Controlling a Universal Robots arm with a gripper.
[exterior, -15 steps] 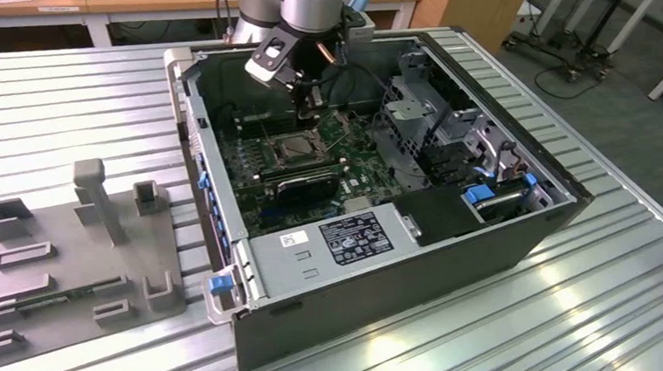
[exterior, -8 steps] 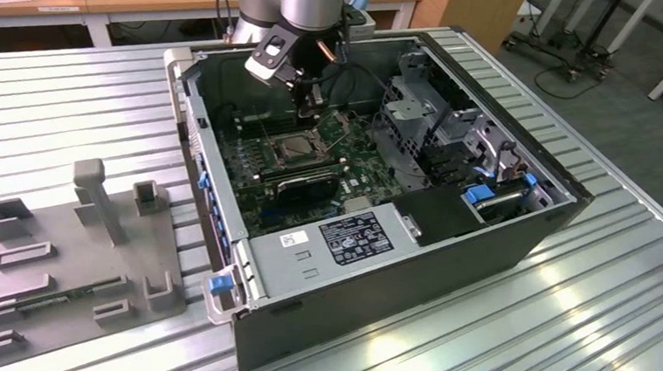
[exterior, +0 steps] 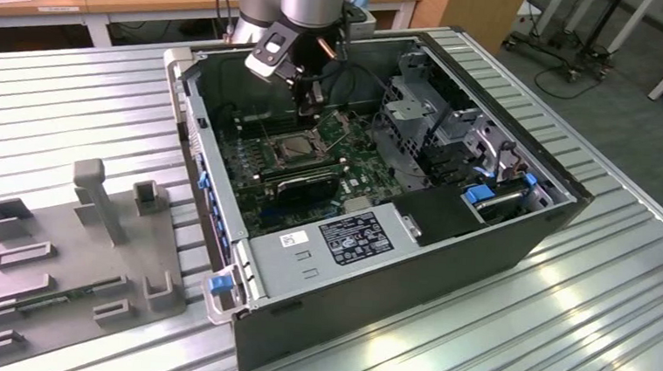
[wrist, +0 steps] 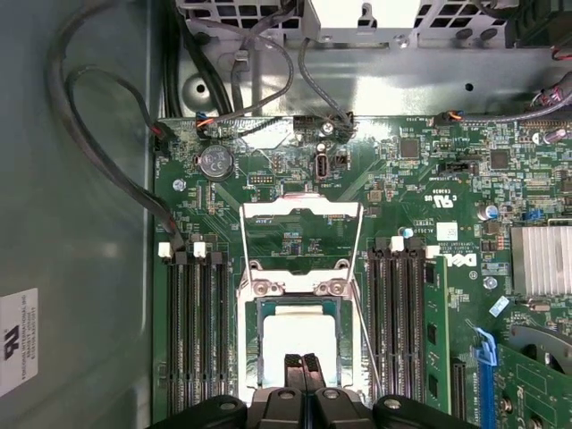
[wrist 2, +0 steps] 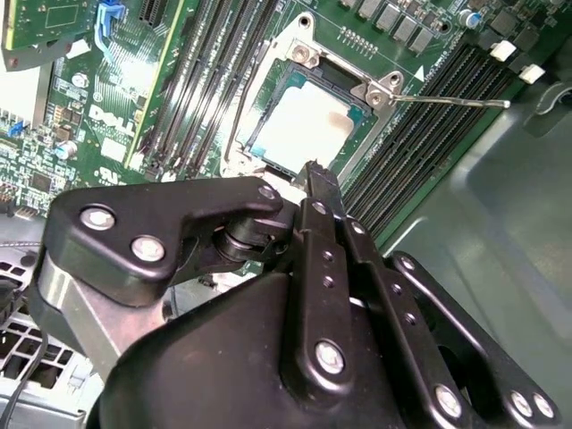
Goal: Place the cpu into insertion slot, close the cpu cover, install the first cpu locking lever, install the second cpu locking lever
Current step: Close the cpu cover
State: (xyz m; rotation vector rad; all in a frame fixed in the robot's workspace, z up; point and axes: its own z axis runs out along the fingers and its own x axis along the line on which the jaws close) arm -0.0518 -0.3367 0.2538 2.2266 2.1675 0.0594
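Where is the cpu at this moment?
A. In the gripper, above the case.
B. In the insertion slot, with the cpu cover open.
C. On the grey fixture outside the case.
B: in the first wrist view the cpu lies in the insertion slot, and the cpu cover is open.

The fingers point(exterior: 305, 103) hang above the insertion slot point(exterior: 293, 150) inside the open case point(exterior: 419, 270).
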